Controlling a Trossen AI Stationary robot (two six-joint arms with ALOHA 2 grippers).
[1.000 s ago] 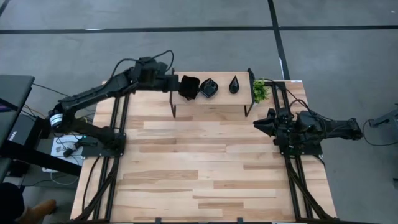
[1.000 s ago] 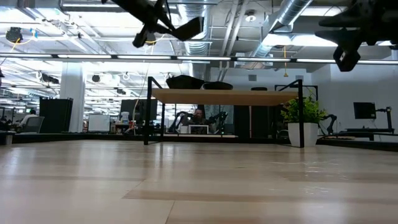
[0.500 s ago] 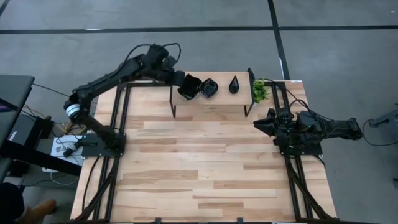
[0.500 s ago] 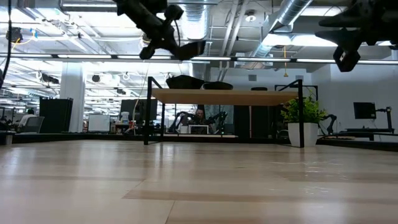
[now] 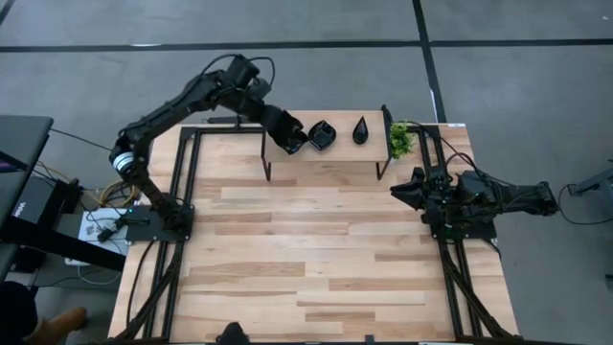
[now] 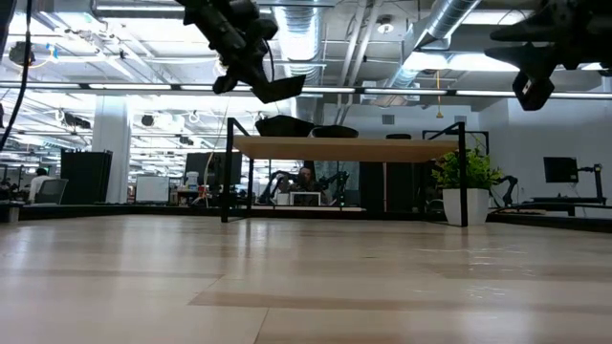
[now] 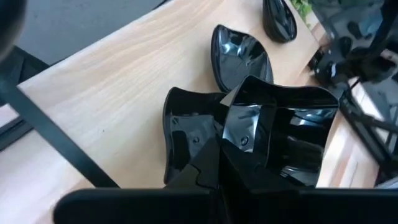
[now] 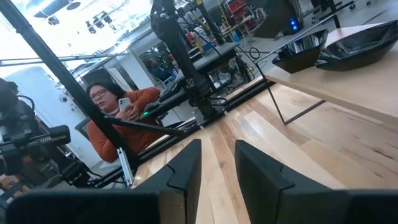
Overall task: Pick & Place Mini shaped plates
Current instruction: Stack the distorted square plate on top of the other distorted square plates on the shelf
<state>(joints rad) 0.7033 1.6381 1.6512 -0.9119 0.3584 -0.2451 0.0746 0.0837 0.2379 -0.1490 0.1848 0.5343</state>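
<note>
A wavy-edged square plate [image 7: 283, 134] was held clenched in the left end effector [image 5: 285, 129], gripped by one wall and tilted. It hung just above the raised shelf [image 5: 330, 158] at the table's far side, judged to be mid-placement next to the dishes already there. Directly under the end effector a second square plate [image 7: 186, 134] rested on the shelf. Just beyond it sat a leaf-shaped plate [image 7: 239, 56], and farther on a teardrop plate [image 7: 278, 18], all in a row, which suggests the shelf was the drop zone. A small green plant [image 5: 400, 140] stood at the shelf's end. The right end effector [image 5: 400, 192] was parked off to the table's side, part open with nothing between its fingers [image 8: 183, 165].
</note>
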